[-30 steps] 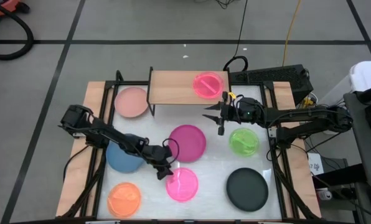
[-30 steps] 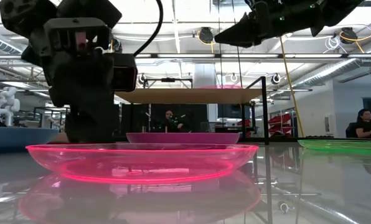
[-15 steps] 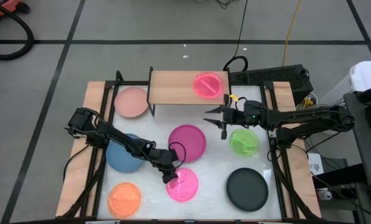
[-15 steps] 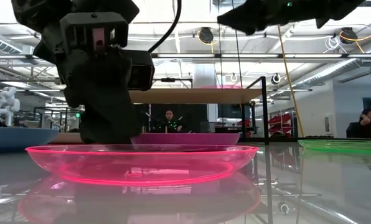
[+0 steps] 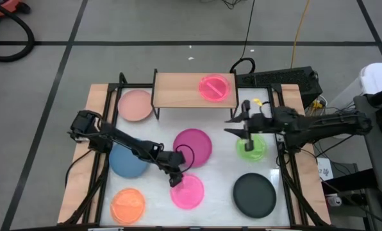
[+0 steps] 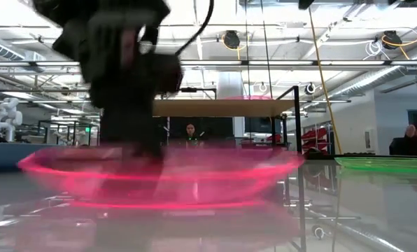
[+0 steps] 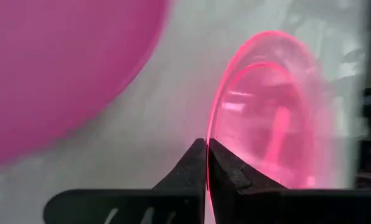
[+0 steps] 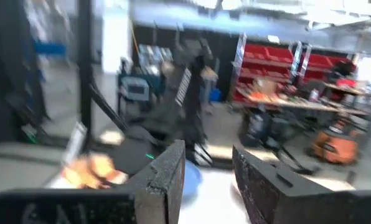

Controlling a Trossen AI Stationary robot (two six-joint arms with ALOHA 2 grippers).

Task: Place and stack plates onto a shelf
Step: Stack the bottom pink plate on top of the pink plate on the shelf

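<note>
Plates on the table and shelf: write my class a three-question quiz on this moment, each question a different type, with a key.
1. True or false: the shelf holds two plates.
2. Multiple choice: the left gripper is at the rim of which plate? A) orange plate B) neon pink plate on the table C) black plate
3. Short answer: which plate lies under the right gripper?

Key
1. False: only one pink plate lies on it.
2. B; the left wrist view shows the fingers closed on its rim.
3. The green plate; the gripper is open.
</note>
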